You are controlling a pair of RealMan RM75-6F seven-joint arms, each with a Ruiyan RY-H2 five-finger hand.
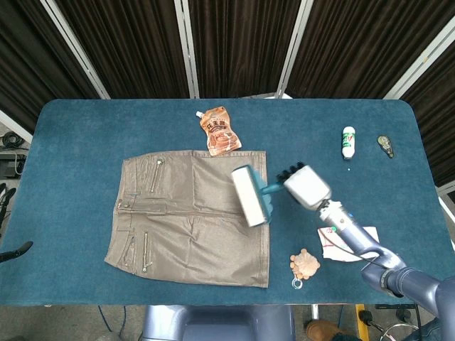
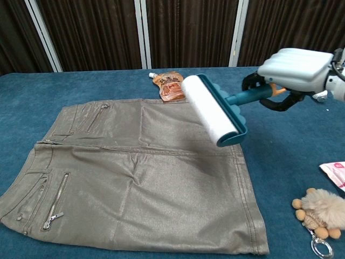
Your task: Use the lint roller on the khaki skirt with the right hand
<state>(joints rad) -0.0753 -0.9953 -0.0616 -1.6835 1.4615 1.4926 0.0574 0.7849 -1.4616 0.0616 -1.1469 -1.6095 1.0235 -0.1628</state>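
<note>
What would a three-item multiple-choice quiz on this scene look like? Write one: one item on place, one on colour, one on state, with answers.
1. Where is the lint roller?
A. Lying on the table right of the skirt
B. Held over the right side of the skirt
C. Lying on the orange pouch

2. What colour is the table cover?
A. Blue
B. Red
C. Grey

3. What is the right hand doing?
A. Resting open on the table
B. Pressing the fluffy keychain
C. Gripping the roller's handle

Answers:
1 B: the chest view shows the roller raised above the right part of the skirt, its shadow on the cloth.
2 A: the cover is blue in both views.
3 C: the fingers wrap the teal handle behind the roller head.
</note>
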